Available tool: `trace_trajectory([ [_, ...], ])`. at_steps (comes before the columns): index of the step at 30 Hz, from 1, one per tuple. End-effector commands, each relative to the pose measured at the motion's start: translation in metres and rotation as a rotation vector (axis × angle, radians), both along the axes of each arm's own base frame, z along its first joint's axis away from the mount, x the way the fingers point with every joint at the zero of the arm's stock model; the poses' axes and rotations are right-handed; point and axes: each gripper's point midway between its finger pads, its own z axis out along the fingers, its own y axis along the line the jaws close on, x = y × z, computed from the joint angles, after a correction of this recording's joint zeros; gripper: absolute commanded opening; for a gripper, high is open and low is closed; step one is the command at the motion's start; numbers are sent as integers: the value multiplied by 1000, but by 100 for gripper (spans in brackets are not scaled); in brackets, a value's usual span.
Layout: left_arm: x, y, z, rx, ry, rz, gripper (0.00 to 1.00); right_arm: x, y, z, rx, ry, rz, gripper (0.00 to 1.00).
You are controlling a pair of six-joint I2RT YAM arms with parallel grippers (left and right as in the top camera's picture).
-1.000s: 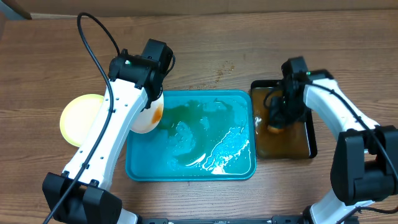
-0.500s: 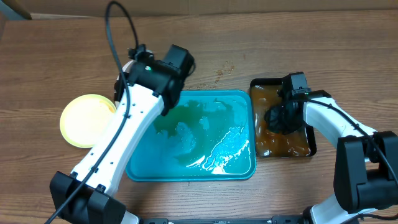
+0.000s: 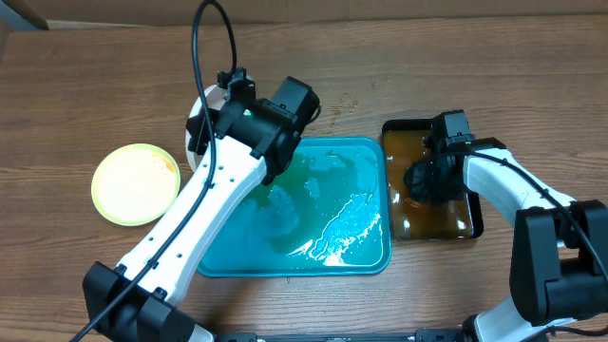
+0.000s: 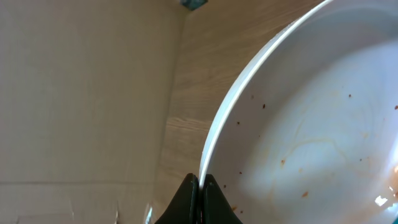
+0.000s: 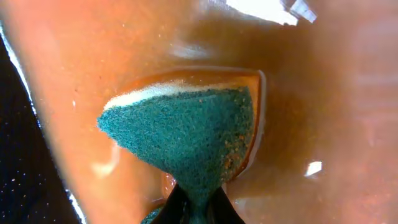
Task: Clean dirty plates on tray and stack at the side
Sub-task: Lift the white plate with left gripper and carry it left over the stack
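Note:
My left gripper (image 4: 200, 186) is shut on the rim of a white plate (image 4: 311, 124) with small brown specks. In the overhead view this white plate (image 3: 199, 123) is held behind the back left corner of the teal tray (image 3: 370, 261), mostly hidden by the left arm. My left gripper (image 3: 223, 100) is there too. A pale yellow-green plate (image 3: 133, 183) lies on the table left of the tray. The tray holds water and no plate. My right gripper (image 5: 189, 208) is shut on a green sponge (image 5: 186, 134), dipped in brown liquid. No third plate shows.
A smaller black tray (image 3: 475, 223) with brownish liquid stands right of the teal tray; my right gripper (image 3: 423, 180) is inside it. A cardboard wall (image 4: 81, 93) runs along the back of the wooden table.
My left arm carried the white plate from the tray's left edge up and back, behind the tray's back left corner. My right gripper moved slightly down in the black tray, then stayed.

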Motion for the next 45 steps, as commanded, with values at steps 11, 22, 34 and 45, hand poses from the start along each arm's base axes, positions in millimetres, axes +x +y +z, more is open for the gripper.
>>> trace_trajectory([
  [11, 4, -31, 33, 40, -174, -78, 4, -12, -1, -16, -9, 48, 7, 5],
  [22, 3, -38, 12, -51, -78, -101, 4, 30, 7, 3, 5, -103, 104, 4],
  [34, 3, -35, 12, -50, -79, -95, 4, 11, -25, 8, -166, 10, 20, 7],
  [45, 2, -34, 12, -44, -69, -94, 4, -24, -30, -1, -183, 134, 20, 8],
])
